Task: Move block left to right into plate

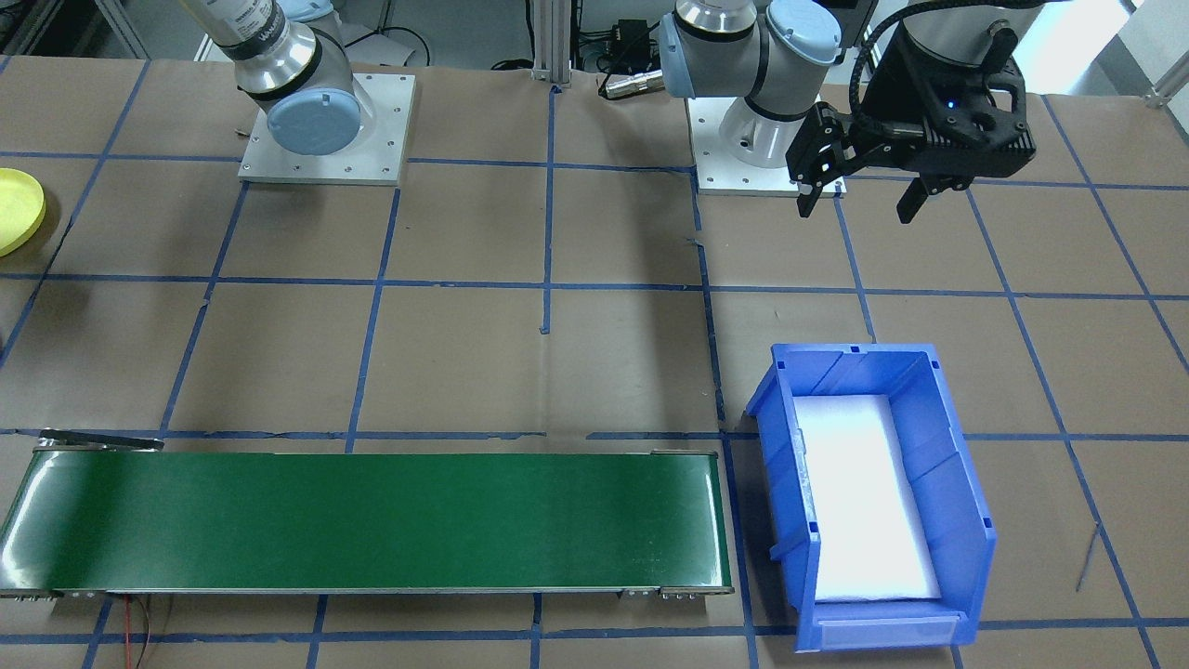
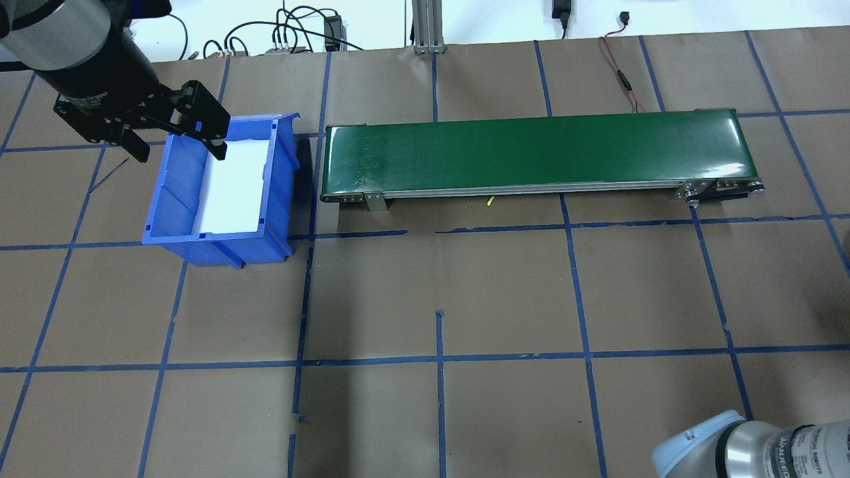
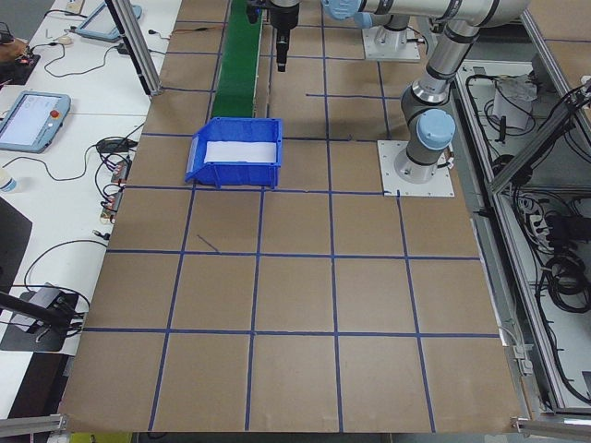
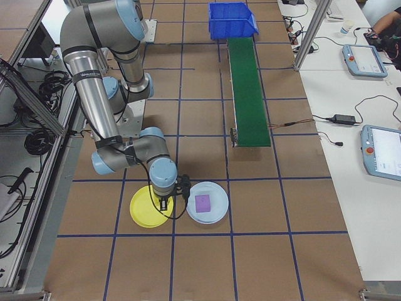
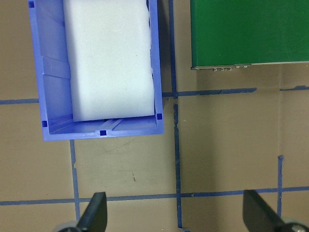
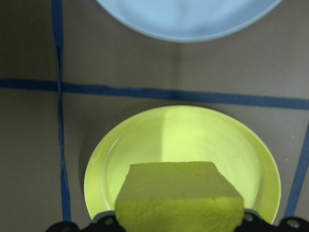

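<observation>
The green conveyor belt (image 2: 538, 154) stretches across the upper middle of the overhead view with nothing on it, and at its left end sits the blue bin (image 2: 178, 219), holding only a white foam liner (image 2: 236, 189) on its floor. Above the bin's upper left corner hangs the left gripper (image 2: 178, 145), its fingers spread wide and empty; its wrist view shows both fingertips at the bottom edge with bare paper between them. In the right side view, lower centre, the yellow plate (image 4: 145, 212) lies a small gap away from a pale blue plate (image 4: 216, 212), which carries a small purple block (image 4: 202, 202). The right gripper (image 4: 165, 202) hovers over the yellow plate's near rim, but this view is too small to judge its fingers. The right wrist view settles it: a yellow block (image 6: 179, 197) fills the bottom centre of the frame, pinched between the right gripper's fingers, directly above the yellow plate, whose inside looks empty. The block's porous, matte faces suggest foam or sponge, so it is probably light, soft and grippy, not fragile; a hold across two opposite flat sides, as it seems to have now, should serve, with only light squeeze needed. It will likely land without bouncing far if let go close to the plate.
</observation>
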Controlling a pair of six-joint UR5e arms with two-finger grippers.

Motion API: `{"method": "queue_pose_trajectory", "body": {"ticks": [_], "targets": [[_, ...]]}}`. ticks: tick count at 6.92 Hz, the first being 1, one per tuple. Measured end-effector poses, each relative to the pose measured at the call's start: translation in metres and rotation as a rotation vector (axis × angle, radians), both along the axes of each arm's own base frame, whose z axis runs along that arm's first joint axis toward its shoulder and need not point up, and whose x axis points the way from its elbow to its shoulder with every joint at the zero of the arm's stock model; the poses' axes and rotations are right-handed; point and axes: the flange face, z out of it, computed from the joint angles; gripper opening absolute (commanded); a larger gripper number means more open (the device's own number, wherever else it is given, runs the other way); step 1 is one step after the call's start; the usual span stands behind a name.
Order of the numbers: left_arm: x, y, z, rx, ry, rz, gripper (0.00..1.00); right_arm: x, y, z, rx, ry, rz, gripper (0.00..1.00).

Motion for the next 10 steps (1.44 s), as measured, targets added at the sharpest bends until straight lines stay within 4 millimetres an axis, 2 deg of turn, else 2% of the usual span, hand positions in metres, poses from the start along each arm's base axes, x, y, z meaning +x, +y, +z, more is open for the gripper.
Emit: {"method": "queue_pose_trajectory", "body": {"ticks": [1,2,4,5,6,10], "targets": [[0.000,0.000,0.000,0.000,0.000,-0.001,1.00,-0.002,0.025,-0.015,-0.003,-0.001,-0.006,0.51],[0.000,0.000,0.000,0.000,0.000,0.000,1.00,-0.002,0.034,-0.023,-0.012,0.010,-0.001,0.58],[0.000,0.000,0.000,0.000,0.000,0.000,1.00,-0.003,0.037,-0.028,-0.035,0.017,0.008,0.72],[0.000,0.000,0.000,0.000,0.000,0.000,1.00,-0.004,0.035,-0.029,-0.051,0.020,0.010,0.87],[0.000,0.000,0.000,0.000,0.001,0.000,1.00,-0.005,0.033,-0.030,-0.068,0.024,0.011,0.98],[0.000,0.000,0.000,0.000,0.001,0.001,1.00,-0.010,0.032,-0.031,-0.077,0.037,0.015,1.00]]}}
